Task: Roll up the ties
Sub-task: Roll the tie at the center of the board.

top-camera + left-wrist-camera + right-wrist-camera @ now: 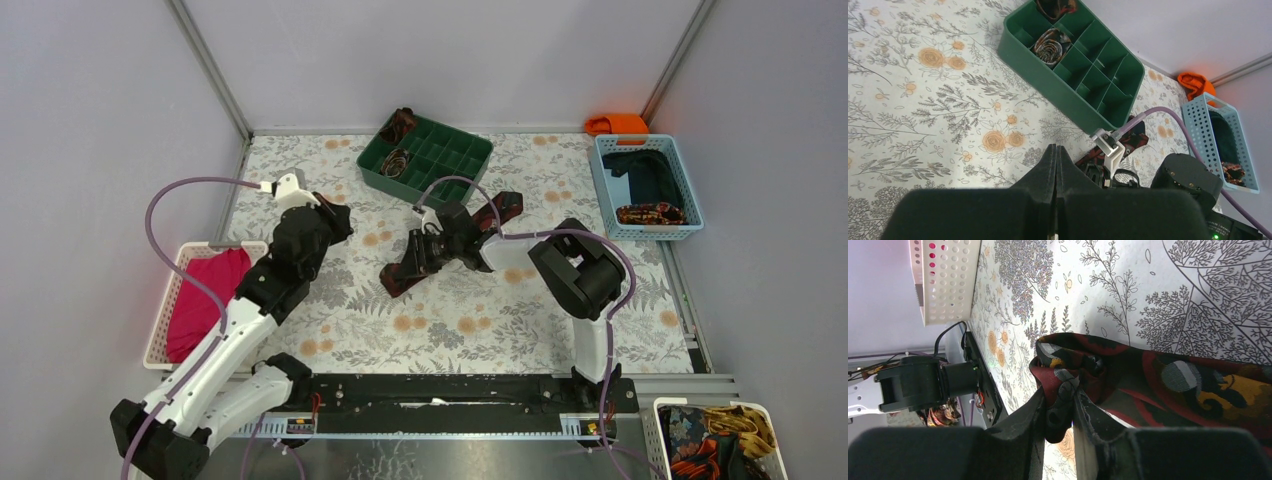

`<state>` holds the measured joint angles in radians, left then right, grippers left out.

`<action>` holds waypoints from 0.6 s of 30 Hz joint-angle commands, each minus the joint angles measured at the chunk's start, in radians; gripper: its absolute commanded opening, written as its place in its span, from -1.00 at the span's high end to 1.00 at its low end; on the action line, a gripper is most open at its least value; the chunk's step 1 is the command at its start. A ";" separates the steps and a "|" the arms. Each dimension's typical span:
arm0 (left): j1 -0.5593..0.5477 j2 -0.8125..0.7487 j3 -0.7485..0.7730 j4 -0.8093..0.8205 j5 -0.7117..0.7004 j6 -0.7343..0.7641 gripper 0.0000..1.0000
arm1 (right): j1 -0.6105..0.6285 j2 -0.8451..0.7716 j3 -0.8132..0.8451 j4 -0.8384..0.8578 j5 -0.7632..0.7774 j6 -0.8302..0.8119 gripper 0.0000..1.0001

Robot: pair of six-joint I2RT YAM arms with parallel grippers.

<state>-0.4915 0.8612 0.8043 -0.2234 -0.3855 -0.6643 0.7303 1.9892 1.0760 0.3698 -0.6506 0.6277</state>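
We see a tabletop (450, 320) covered in a pale floral print of grey sprigs and orange blooms. It is closed in by plain grey-lilac walls (100, 100), with metal posts in the back corners. At the far left a white perforated basket (212, 246) holds a pink-red cloth (205, 300). Next to it the left arm reaches forward, and the left tool (1056, 150) hangs over bare tabletop with its fingers pressed together and nothing between them. Toward the back, just left of centre, stands a green divided tray (1043, 75). We count two coiled ties (1050, 45) in its left-hand compartments, one behind the other, and the other compartments we can see into show only green. In front of the tray a dark maroon tie (503, 210) lies as a slanting strip on the tabletop, its upper end pointing right and back. The right tool (1058, 405) is at the strip's lower left part. In the right wrist view its fingers are pinched narrow on a folded bunch of that tie, close above the print. Further right, against the wall, a blue perforated basket (607, 195) holds a dark navy cloth (645, 170) and, nearer us, a bunched tie (650, 213). An orange cloth (618, 123) lies just behind that basket. At the near right corner, off the printed surface, another white basket (700, 404) is heaped with patterned fabric (715, 445).
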 commanded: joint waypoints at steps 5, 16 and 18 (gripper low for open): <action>-0.005 0.039 -0.030 0.108 0.049 0.002 1.00 | -0.026 -0.016 0.002 -0.005 0.002 -0.025 0.48; -0.005 0.074 -0.050 0.141 0.064 0.015 1.00 | -0.025 0.011 0.086 -0.262 0.151 -0.141 0.14; -0.005 0.087 -0.054 0.148 0.064 0.017 1.00 | -0.023 0.004 0.084 -0.269 0.167 -0.148 0.03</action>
<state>-0.4915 0.9279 0.7677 -0.1402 -0.3317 -0.6632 0.7105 1.9900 1.1370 0.1837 -0.5507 0.5304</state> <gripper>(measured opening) 0.007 0.445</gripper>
